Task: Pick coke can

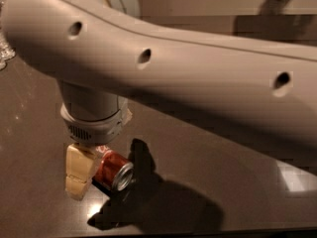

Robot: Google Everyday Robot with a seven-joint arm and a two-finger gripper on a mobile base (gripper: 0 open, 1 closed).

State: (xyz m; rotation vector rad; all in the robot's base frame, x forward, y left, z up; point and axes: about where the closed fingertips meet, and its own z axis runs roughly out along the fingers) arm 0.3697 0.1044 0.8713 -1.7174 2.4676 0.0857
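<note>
Overhead, the pale arm (pixel 188 78) spans the dark tabletop (pixel 237 182). We see its claw (pixel 85 176) low at near left, against the coke can (pixel 111 166) just to its right; it is open, not clamped. The can lies sideways, long axis far-left to near-right: red, silver end facing us.

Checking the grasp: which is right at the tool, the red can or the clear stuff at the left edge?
The coke can, red with a silver end, right beside the tool; the clear stuff sits far left.
</note>
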